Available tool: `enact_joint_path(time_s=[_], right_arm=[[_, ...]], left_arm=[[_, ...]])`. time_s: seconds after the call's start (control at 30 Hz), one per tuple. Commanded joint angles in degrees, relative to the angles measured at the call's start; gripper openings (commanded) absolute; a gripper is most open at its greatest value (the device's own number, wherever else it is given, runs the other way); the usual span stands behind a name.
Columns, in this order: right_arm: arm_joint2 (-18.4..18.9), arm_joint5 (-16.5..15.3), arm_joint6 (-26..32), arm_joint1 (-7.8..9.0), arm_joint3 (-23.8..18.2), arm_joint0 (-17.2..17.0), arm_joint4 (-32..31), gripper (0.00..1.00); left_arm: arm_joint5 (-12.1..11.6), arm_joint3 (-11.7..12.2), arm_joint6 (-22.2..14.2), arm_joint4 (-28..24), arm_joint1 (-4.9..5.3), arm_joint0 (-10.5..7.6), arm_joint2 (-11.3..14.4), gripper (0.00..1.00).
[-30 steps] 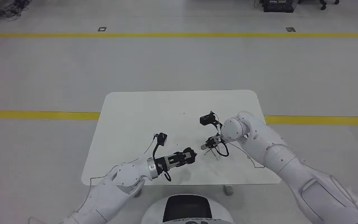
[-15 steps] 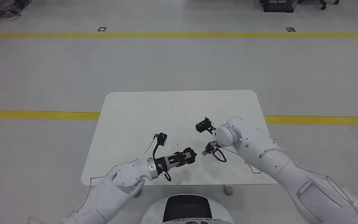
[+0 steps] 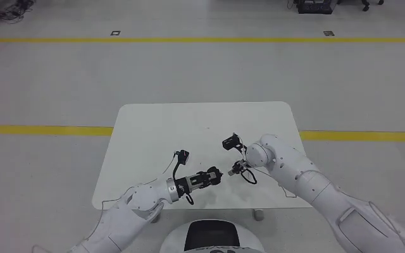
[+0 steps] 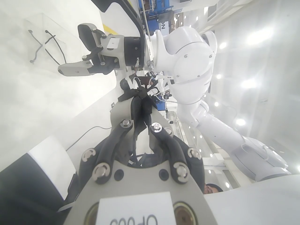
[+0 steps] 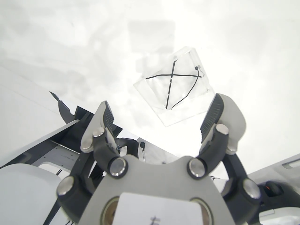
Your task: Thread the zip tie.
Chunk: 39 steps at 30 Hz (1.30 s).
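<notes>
Nearest me, the left gripper (image 3: 218,173) has its fingers pinched together on what looks like a bulky black piece, above the white rectangular table (image 3: 158,126). Just beside it, the right gripper (image 5: 161,115) hangs with fingers apart over a clear plastic tray (image 5: 185,111) of black ties (image 5: 172,75). I reckon it should take a tie from the tray squarely, then feed it slowly into the head

A white, round-cornered table (image 3: 158,126) stands on a pale grey floor (image 3: 202,69). One yellow line (image 3: 57,130) emerges either side of the table. A second yellow line (image 3: 190,40) runs parallel well beyond the table's far edge, near two small dark floor plates (image 3: 116,32). Bright ceiling lights (image 4: 260,33) glare above the table.
</notes>
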Motion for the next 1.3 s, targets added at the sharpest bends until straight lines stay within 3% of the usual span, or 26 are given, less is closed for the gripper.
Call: enact_joint_path(time_s=[0.0, 0.07, 0.1, 0.13, 0.17, 0.2, 0.57, 1.27], right_arm=[[0.2, -0.1, 0.1, -0.03, 0.0, -0.1, -0.3, 1.0], [0.3, -0.1, 0.2, -0.07, -0.1, -0.2, -0.9, 1.0], [0.3, -0.1, 0.2, -0.1, -0.2, -0.3, -1.0, 0.93], [0.4, -0.1, 0.1, -0.11, -0.2, -0.4, -1.1, 0.68], [0.5, 0.0, 0.1, -0.12, -0.3, -0.5, -1.4, 0.5], [0.6, 0.1, 0.1, -0.12, -0.4, -0.6, -1.6, 0.47], [2.0, 0.8, -0.1, 0.01, -1.2, -2.0, -3.7, 0.29], [0.6, -0.8, -1.9, -2.82, 5.4, -0.6, -3.9, 0.22]], left_arm=[[0.0, 0.0, 0.0, 0.0, 0.0, 0.0, 0.0, 0.0], [0.0, 0.0, 0.0, 0.0, 0.0, 0.0, 0.0, 0.0], [0.0, 0.0, 0.0, 0.0, 0.0, 0.0, 0.0, 0.0], [0.0, 0.0, 0.0, 0.0, 0.0, 0.0, 0.0, 0.0], [0.0, 0.0, 0.0, 0.0, 0.0, 0.0, 0.0, 0.0], [0.0, 0.0, 0.0, 0.0, 0.0, 0.0, 0.0, 0.0], [0.0, 0.0, 0.0, 0.0, 0.0, 0.0, 0.0, 0.0], [0.0, 0.0, 0.0, 0.0, 0.0, 0.0, 0.0, 0.0]])
